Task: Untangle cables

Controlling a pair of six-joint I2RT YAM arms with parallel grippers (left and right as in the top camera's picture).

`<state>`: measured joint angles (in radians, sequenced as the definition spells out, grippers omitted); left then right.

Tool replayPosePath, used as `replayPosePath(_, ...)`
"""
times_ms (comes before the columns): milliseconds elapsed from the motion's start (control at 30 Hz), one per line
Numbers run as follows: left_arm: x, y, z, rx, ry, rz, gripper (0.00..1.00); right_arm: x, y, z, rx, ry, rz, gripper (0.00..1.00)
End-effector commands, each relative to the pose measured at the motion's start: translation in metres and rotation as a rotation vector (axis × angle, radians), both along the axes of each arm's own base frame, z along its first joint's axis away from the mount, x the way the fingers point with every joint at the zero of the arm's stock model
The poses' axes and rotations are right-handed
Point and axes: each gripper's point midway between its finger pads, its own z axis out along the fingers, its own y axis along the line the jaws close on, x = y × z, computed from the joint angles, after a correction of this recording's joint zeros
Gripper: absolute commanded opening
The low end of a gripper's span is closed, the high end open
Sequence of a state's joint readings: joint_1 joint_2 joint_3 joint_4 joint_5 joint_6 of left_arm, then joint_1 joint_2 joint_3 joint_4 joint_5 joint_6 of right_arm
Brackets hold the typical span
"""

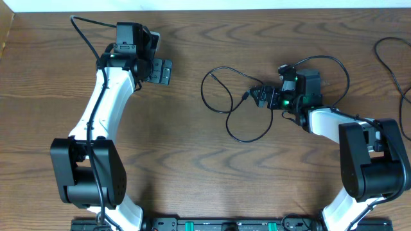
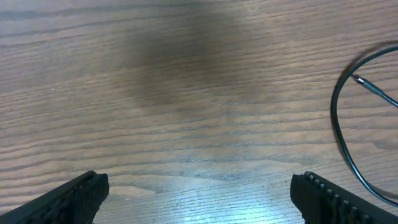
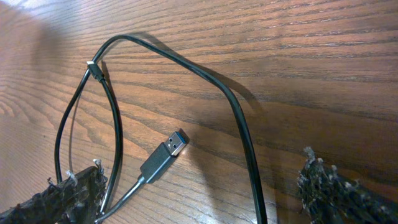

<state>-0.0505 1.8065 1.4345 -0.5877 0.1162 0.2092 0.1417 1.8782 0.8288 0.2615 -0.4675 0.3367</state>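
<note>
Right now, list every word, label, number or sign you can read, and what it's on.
None readable in any view.
USB plug on the black cable: no legible mark.
Equipment strip along the overhead view's bottom: too small to read.
</note>
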Motion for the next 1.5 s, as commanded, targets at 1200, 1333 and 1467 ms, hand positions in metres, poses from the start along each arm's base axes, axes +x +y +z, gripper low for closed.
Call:
replayPosePath(1200, -0.0027, 0.0011, -0.0039, 0.006, 0.012, 0.008, 0.98, -0.0252, -0.0035, -0.0369, -0.020, 0.141, -0.032, 0.99)
replayPosePath(1333, -0.0027, 0.0011, -0.0039, 0.006, 0.012, 0.008, 0.98, -0.0252, -0.0035, -0.0370, -0.020, 0.141, -0.032, 0.99)
replayPosePath(1467, -0.0027, 0.0011, -0.0039, 0.006, 0.012, 0.008, 0.98, -0.0257, 0.0001, -0.0347, -0.002, 0.138, -0.017, 0.98)
